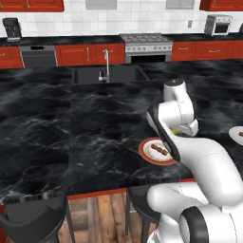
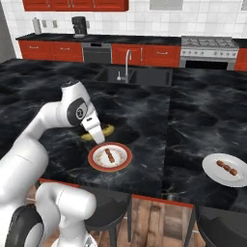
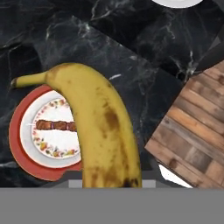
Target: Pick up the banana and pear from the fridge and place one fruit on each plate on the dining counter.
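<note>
The black marble desk [image 2: 144, 116] carries a red-rimmed plate [image 2: 110, 157] near its front edge and a white plate [image 2: 226, 170] well apart. The end effector [image 2: 99, 137] is clamped on the banana [image 3: 98, 127] above the red-rimmed plate; its fingers are hidden.

Non-task items: sink [image 1: 108, 74] w/ faucet [image 1: 107, 64], stove [image 1: 145, 43], coffee maker [image 1: 12, 28], toaster oven [image 1: 218, 23], dishwasher [image 1: 38, 56], red cabinets [image 1: 85, 54], black stools [image 1: 33, 219], wood floor [image 3: 199, 127].
</note>
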